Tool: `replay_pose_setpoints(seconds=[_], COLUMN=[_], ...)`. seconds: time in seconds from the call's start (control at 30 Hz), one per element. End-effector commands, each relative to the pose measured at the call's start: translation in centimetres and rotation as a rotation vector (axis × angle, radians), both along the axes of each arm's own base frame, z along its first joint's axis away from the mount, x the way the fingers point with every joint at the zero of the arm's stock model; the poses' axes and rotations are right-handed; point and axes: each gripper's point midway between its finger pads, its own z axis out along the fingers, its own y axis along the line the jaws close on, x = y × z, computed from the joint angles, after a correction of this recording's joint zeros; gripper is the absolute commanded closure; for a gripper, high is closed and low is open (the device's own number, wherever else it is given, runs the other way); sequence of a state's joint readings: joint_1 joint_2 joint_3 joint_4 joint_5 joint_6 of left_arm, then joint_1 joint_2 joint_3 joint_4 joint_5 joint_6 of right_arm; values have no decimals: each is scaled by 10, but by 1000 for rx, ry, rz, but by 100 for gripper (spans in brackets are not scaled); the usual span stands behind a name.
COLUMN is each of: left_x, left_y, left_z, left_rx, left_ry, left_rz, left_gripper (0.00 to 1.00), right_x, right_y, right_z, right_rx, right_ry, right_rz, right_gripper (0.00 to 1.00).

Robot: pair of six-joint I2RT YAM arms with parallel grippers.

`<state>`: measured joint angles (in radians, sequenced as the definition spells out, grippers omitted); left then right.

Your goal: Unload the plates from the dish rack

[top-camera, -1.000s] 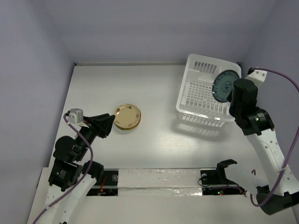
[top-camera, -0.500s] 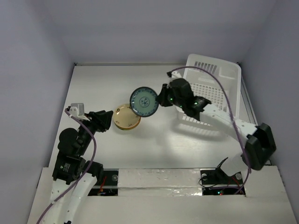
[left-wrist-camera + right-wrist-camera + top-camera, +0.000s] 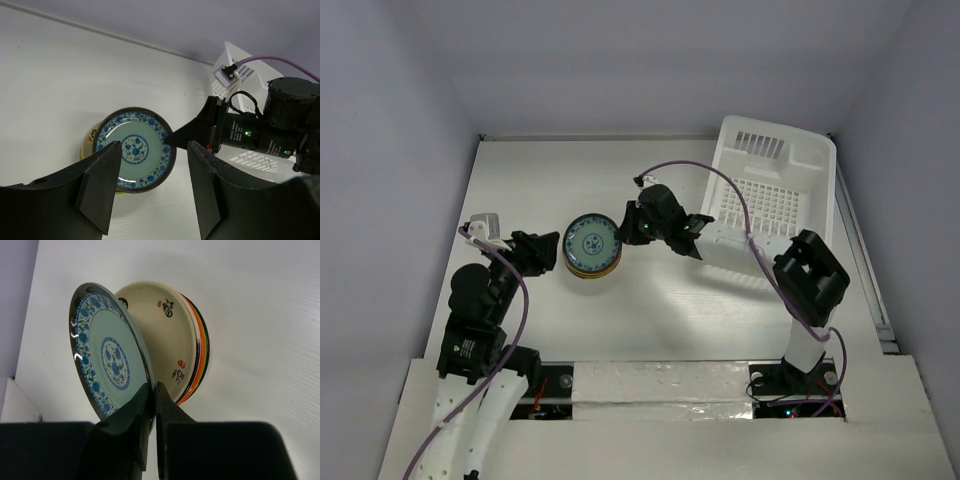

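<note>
The right gripper (image 3: 152,386), clenched on the rim of the round teal patterned plate (image 3: 107,352), held it tilted over the stack of coloured plates (image 3: 189,340) at centre-left of the top view, the released left gripper (image 3: 152,155) waiting just beside.

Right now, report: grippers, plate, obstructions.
Right gripper shut on teal plate, rim grip, tilted over the stack. Left gripper open, empty, close beside stack.

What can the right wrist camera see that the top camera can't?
Only right wrist: the teal plate's tilt over the cream plate, with orange and black edges beneath. Only top: the dish rack and the open left gripper. Both: the right gripper pinching the teal plate by its rim at the stack.
</note>
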<state>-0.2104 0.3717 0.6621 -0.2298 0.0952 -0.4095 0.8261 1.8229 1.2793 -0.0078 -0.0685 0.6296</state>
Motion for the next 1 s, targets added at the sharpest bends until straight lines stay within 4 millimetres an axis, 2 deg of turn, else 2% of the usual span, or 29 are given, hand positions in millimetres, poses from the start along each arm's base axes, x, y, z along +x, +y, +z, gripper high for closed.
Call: replay_pose_setpoints(seconds=[0.0, 0.03, 0.07, 0.2, 0.23, 0.3, 0.37, 0.4, 0.47, 0.5, 0.53, 0.57, 0.63, 0.67, 0.8, 0.83, 0.87, 0.9, 0.93, 0.97], left_x=[4, 4, 4, 6, 6, 6, 6, 5, 6, 6, 6, 6, 7, 7, 8, 7, 8, 8, 8, 8], left_y=[7, 6, 7, 6, 5, 3, 2, 2, 5, 6, 7, 7, 6, 6, 3, 2, 4, 4, 5, 6], left_z=[9, 10, 10, 9, 8, 9, 9, 10, 10, 10, 10, 9, 9, 9, 9, 9, 10, 11, 10, 11], left_rx=[-9, -10, -10, -7, -5, -6, -4, -6, -7, -9, -10, -10, -7, -7, -4, -5, -4, -2, 0, 0], left_ry=[-33, -38, -36, -29, -28, -31, -35, -36, -37, -33, -32, -30, -28, -28, -25, -25, -29, -31, -28, -29], left_rz=[36, 33, 36, 26, 22, 8, 2, 2, 16, 20, 27, 27, 23, 20, 3, 0, 8, 8, 9, 15], left_gripper=[48, 48, 47, 43, 42, 39, 38, 36, 35, 33, 32, 32, 29, 28, 24, 24, 23, 21, 21, 20], right_x=[21, 25, 28, 27, 27, 25, 22, 21, 19, 18, 15, 15, 11, 10, 7, 3, 2, -3, -7, -14], right_y=[23, 24, 27, 30, 28, 21, 16, 14, 8, 6, 5, 3, -3, -7, -27, -31, -42, -54, -63, -80], right_z=[45, 34, 36, 23, 23, 21, 23, 30, 30, 37, 38, 41, 53, 54, 64, 69, 95, 91, 101, 137], right_rx=[140, 120, 114, 98, 92, 70, 54, 56, 31, 32, 19, 15, -8, -25, -85, -84, -43, -58, -43, 24], right_ry=[-83, -71, -69, -45, -45, -49, -64, -78, -93, -112, -120, -129, -166, -170, -218, -234, -284, -296, -322, -387], right_rz=[-24, -33, -35, -22, -25, -42, -57, -52, -71, -71, -72, -76, -78, -81, -118, -124, -163, -172, -187, -225], right_gripper=[95, 93, 92, 83, 72, 66, 53, 46, 31, 25, 14, 12, 0, 0, 1, 7, 14, 28, 71, 94])
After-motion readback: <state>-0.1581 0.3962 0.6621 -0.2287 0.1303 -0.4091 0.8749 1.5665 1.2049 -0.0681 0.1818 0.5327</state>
